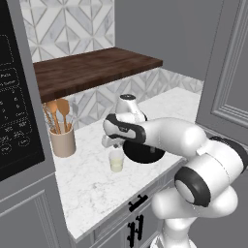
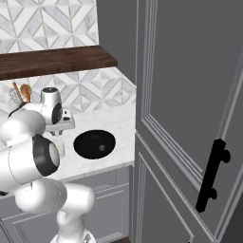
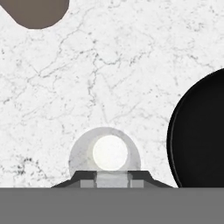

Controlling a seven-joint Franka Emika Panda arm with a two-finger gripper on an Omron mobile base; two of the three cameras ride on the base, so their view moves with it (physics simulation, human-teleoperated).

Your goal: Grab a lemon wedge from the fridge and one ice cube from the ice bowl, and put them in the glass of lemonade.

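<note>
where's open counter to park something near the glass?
Bare marble in front of the glass toward the counter edge, and between it and the spoon cup. Crowded to its right: the black bowl sits close, and the gripper hangs above the glass.

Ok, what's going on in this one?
The white arm has its claw poised right above the glass of lemonade on the marble counter. Something pale shows by the fingertips, in line with the glass, but I can't tell what it is or whether anything is between them. The ice bowl sits just beside the glass, and a tan cup with wooden spoons stands further along the counter.
</note>
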